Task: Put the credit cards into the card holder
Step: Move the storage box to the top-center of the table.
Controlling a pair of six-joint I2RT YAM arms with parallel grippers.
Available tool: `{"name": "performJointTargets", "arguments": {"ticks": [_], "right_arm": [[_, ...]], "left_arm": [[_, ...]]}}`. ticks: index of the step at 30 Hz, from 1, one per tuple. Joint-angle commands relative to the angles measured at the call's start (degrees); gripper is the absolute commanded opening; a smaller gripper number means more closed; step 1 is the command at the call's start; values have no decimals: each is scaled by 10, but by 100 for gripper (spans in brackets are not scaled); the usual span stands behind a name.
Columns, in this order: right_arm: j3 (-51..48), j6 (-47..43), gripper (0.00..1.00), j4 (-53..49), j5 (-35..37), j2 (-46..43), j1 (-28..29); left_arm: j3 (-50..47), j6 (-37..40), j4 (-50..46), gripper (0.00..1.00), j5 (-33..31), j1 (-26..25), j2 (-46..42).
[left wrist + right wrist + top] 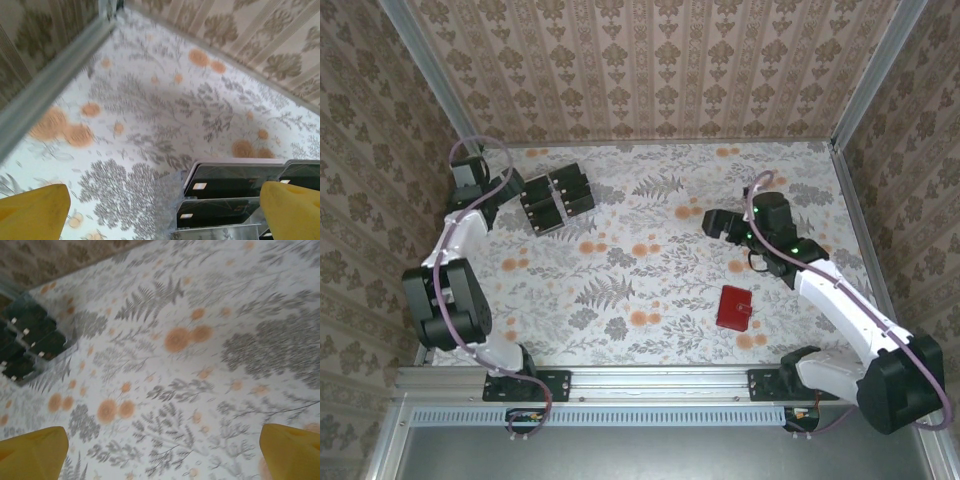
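Observation:
Several dark credit cards (558, 198) stand in a clear plastic stand at the back left of the table. In the left wrist view the credit cards (235, 181) sit in tiers at the lower right, their chips showing. My left gripper (510, 195) is just left of the stand, and the left gripper (165, 215) is open with nothing between its yellow fingertips (35, 212). The red card holder (734, 307) lies shut on the table near the right arm. My right gripper (712, 222) hovers over mid-table, behind the holder. The right gripper (162, 455) is open and empty.
The clear stand (30, 340) appears far off at the upper left of the right wrist view. Papered walls with metal corner posts (55, 75) close in the floral table (650, 270) on three sides. A metal rail (650, 385) runs along the near edge.

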Motion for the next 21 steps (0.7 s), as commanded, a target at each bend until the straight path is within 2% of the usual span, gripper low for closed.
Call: {"name": "performJointTargets", "arguments": {"ticks": [1,8,21], "right_arm": [[24,22,99,-49,24,35,25],[46,30,97,-56,29,92,62],[34,26,98,-67,52,98,66]], "left_arm": [[35,-55,-28,100,66,7,33],[71,-85,10,100,102,13,104],[103,-155,112,100,160,-6,195]]}}
